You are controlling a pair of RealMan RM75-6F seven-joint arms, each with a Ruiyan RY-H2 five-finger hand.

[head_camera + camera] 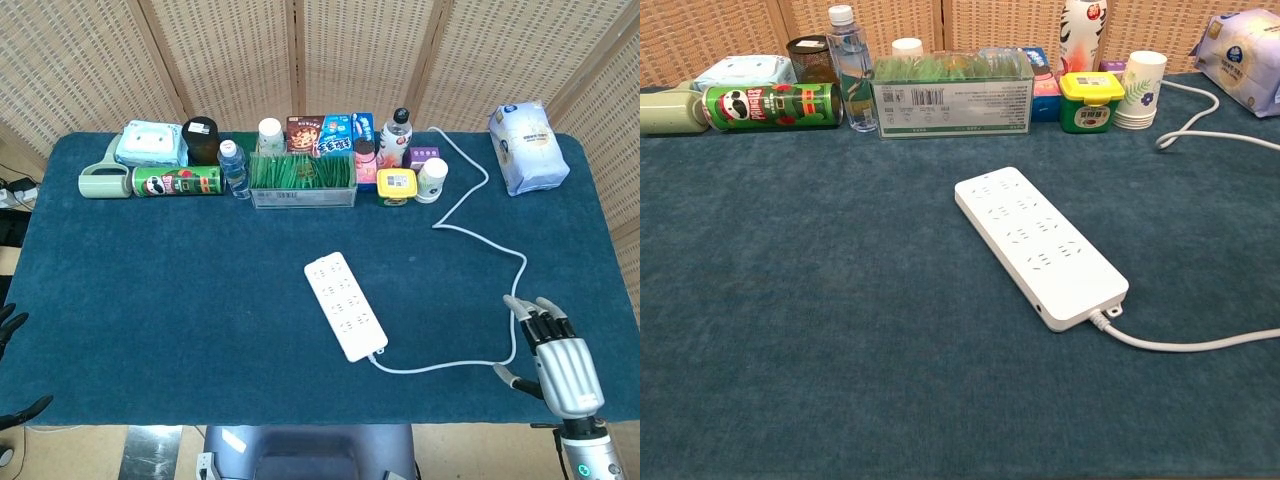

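A table point(120, 330) draped in dark teal cloth stands before a folding screen point(230, 60) of woven wicker panels in pale wooden frames. Pale floor point(150, 455) shows past the near edge. Even, soft light falls across the scene.

blue-clothed table point(150, 290) bears a white power strip point(345, 305), cord point(478, 250), back-row groceries.
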